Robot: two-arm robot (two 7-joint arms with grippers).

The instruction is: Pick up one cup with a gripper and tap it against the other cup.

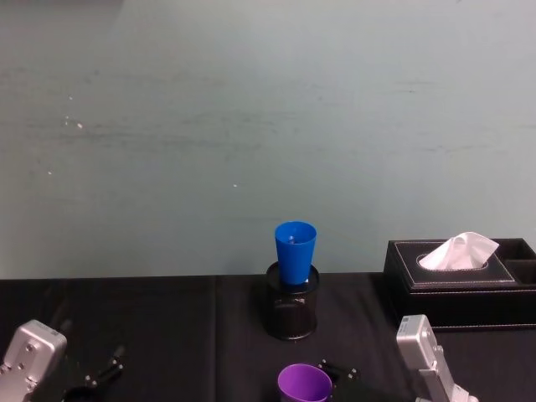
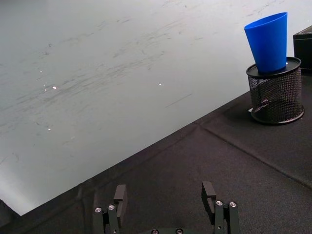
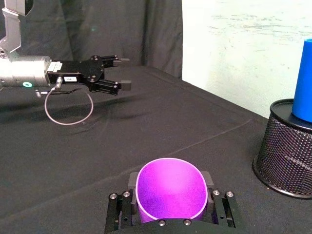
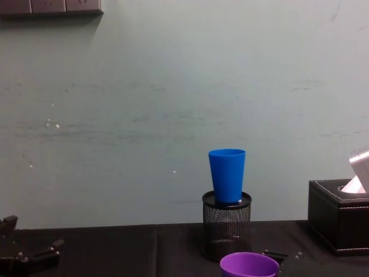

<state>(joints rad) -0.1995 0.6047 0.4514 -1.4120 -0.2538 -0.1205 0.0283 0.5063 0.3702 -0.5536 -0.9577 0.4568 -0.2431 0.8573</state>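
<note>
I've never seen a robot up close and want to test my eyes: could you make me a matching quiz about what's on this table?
1 blue cup
2 purple cup
3 left hand
4 tissue box

A gripped in the right hand
B open, holding nothing
C standing on the mesh pen holder
D white tissue poking out

Pairs: 1-C, 2-A, 3-B, 4-D

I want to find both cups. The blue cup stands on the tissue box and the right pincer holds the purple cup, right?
Not quite. The blue cup sits on the top of the black mesh pen holder, not on the tissue box; the chest view shows it. The right pincer does hold the purple cup.
</note>
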